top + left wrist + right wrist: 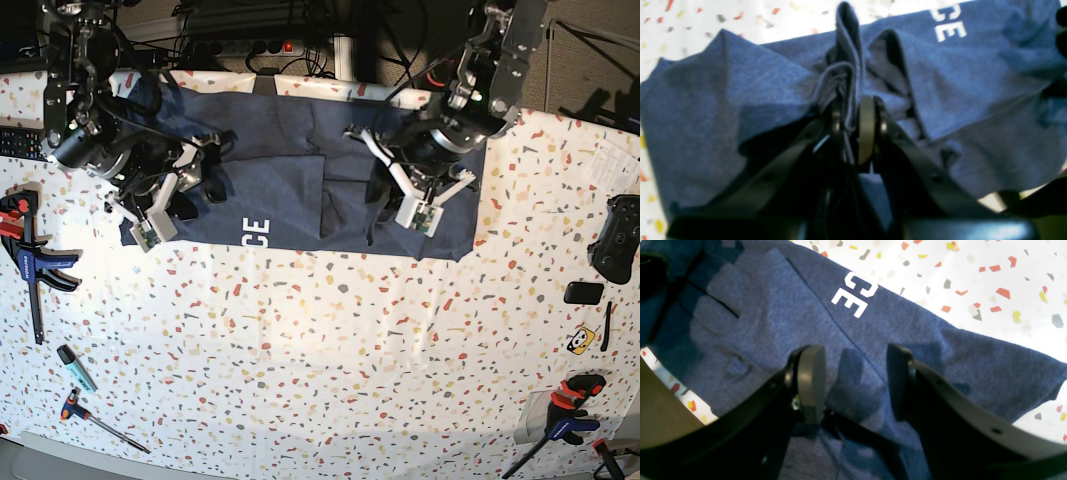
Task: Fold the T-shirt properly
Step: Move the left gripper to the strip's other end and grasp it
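Left tool point(853, 128) pinches bunched heathered T-shirt point(723, 100).

The T-shirt point(973, 110) is soft, matt knit cloth, heathered navy with a fine fuzzy grain; its lettering point(855, 295) is flat, smooth white print. The left tool point(853, 126) has black, slightly glossy plastic arms and dull grey, rubbery-looking pads point(867, 130). The right tool point(855, 383) has the same matt grey pads and smooth black plastic. The desk point(330, 350) is smooth and white, speckled with coloured terrazzo-like flecks.
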Available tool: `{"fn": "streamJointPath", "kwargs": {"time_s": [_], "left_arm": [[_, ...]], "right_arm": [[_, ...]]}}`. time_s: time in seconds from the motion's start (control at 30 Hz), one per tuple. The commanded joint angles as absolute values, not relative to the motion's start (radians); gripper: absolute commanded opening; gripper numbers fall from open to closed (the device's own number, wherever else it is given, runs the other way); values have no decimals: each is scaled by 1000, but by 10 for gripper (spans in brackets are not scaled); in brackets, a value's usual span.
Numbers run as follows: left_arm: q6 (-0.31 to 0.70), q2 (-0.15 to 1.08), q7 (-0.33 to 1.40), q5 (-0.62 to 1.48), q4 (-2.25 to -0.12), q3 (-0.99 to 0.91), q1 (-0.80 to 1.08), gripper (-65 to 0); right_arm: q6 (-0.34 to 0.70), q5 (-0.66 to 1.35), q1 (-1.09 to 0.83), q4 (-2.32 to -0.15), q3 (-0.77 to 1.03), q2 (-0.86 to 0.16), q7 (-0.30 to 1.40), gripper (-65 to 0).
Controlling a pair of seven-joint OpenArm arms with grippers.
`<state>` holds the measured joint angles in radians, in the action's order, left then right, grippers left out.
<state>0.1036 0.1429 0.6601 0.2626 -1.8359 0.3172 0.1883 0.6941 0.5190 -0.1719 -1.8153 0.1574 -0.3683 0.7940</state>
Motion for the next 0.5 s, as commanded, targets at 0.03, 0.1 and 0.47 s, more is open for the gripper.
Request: {"fn": "streamJointPath", "kwargs": {"time_s": [0.03, 0.1, 0.47], "left_arm": [[134, 124, 635, 274, -1852, 325, 180, -650], [178, 112, 636, 271, -1852, 331, 180, -650], [250, 105, 589, 270, -1852, 342, 179, -377]], "right_arm": [[698, 532, -160, -1835, 164, -379, 773, -352], [698, 532, -160, -1835, 164, -379, 774, -352], [698, 532, -160, -1835, 164, -379, 774, -352]]}}
